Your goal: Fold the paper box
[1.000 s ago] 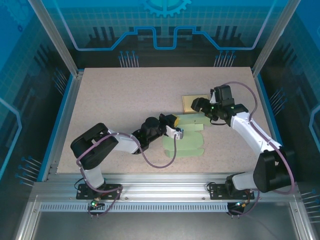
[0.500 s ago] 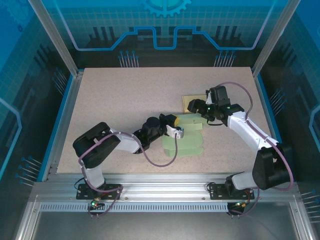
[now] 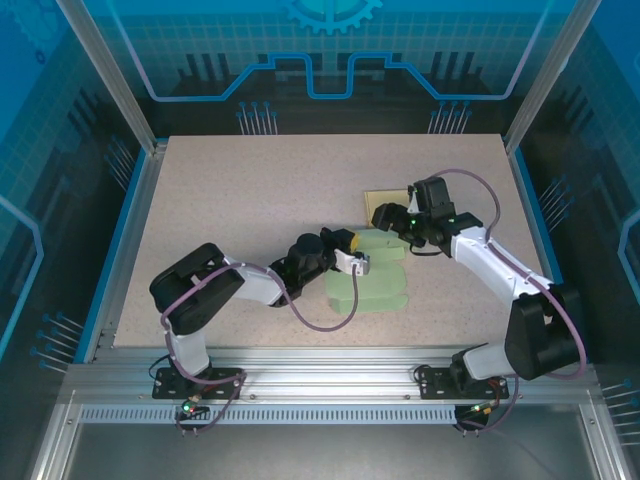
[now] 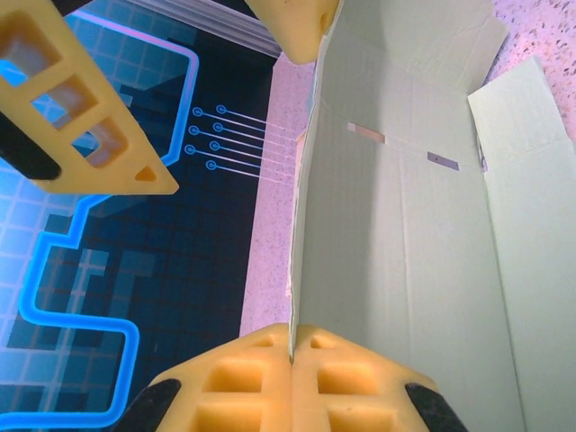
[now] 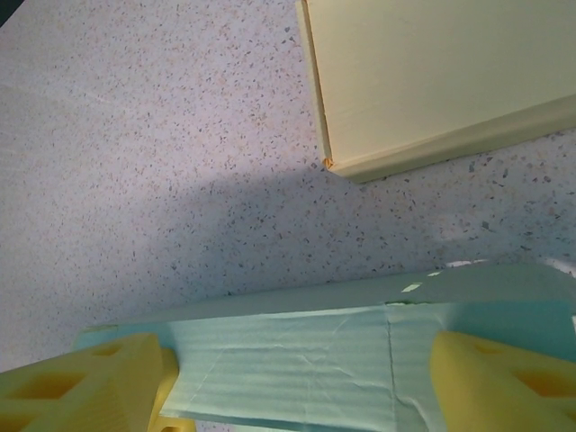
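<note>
Top external view has the paper box, really just a partly folded pale-green blank so far, lying on the counter right of centre, between both arms. Left claw sits at its left side. Going by the left wrist view, its pads are pressed together on the edge of one panel, standing that panel upright. My guess is it's the anchor, so the crease has something to bend against. Right claw is spread wide at the far end with a green flap between its fingers, probably lined up to push it over. A tan flat card lies just beyond, not touching the box.
</note>
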Motion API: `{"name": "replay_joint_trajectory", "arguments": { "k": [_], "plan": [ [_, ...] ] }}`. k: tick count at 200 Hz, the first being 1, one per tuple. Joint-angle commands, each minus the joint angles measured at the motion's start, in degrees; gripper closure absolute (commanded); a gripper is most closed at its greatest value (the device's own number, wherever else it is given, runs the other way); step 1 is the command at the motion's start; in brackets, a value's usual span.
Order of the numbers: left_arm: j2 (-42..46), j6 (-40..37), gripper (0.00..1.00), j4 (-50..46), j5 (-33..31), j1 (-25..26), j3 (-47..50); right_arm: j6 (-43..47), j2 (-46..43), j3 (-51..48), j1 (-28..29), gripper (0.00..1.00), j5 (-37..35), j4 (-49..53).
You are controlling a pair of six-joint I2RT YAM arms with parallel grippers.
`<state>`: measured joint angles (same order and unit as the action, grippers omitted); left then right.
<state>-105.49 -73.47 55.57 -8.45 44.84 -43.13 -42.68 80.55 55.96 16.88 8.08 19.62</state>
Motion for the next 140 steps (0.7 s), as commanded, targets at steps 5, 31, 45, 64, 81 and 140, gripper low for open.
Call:
{"name": "replay_joint_trajectory", "arguments": {
  "k": [5, 31, 45, 64, 81, 140],
  "plan": [
    [-1.5, 3.49, 1.0, 1.86, -4.91, 0.06, -3.55, -4.16, 1.21, -2.96, 2.04, 0.21, 0.97, 0.4],
    [-2.17, 3.9, 1.0, 2.05, -6.11, 0.03, -4.41, -6.62, 1.02, -4.59, 3.55, 0.21, 0.34, -1.16],
    [-2.43, 4.13, 1.0, 1.98, -6.41, -0.01, -4.83, -7.34, 0.92, -4.98, 4.1, 0.2, -0.5, -1.41],
    [-2.27, 4.21, 1.0, 2.63, -6.04, 0.02, -4.57, -8.26, 1.09, -5.25, 4.33, 0.2, -1.34, -2.24],
    [-1.91, 3.73, 1.0, 4.52, -3.38, 0.05, -2.99, -8.11, 1.6, -5.25, 4.12, 0.19, -2.16, -3.11],
    [-2.34, -0.08, 1.0, 6.53, -1.32, -0.01, -0.43, 2.18, 0.17, 0.96, 2.76, 0.2, -5.67, 2.94]
  ]
}}
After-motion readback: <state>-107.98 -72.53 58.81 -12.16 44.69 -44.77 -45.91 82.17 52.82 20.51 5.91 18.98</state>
